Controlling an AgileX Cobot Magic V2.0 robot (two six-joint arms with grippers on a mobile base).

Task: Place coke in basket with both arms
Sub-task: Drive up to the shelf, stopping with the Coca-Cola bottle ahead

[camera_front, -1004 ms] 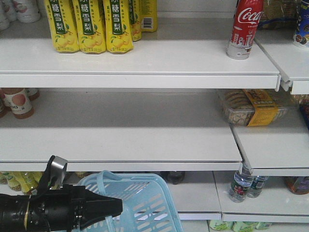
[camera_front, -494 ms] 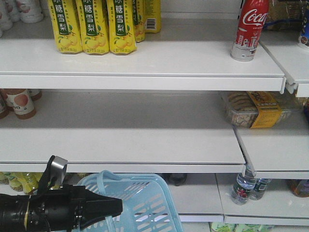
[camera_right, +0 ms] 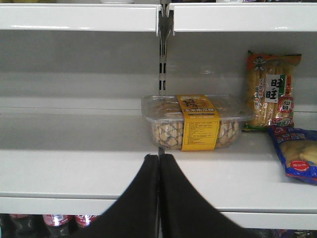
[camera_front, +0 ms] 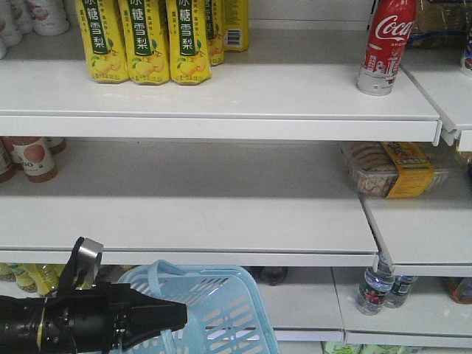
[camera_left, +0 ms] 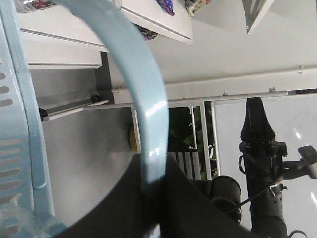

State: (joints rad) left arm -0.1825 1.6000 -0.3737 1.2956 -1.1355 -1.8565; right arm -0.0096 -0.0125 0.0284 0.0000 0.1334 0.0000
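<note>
Step in hand: by judgement, the reach for the coke. The can stands untouched and no can shows in the basket.
Coke [camera_front: 385, 46]: upright at 1 o'clock in the front view, near the right end of the top shelf [camera_front: 221, 96]. It is well apart from the yellow cartons [camera_front: 140, 40] at 11 o'clock.
Basket [camera_front: 221, 310]: at 6 o'clock in the front view, tilted, below the shelf edges.
Left claw [camera_front: 181, 316]: at 7 o'clock, clenched on the basket handle [camera_left: 148, 109]. The left wrist view shows the handle running into its grip.
Right claw [camera_right: 158, 166]: fingers pressed together, grasping nothing. It faces the middle shelf [camera_right: 74, 168], with a biscuit tray [camera_right: 193, 121] at 12 o'clock. The coke lies outside this view.
Next move: by judgement, the right claw must rise to the top shelf and part its fingers enough for the slim can. It then closes around the red body while the left claw keeps the basket mouth underneath to receive it.
</note>
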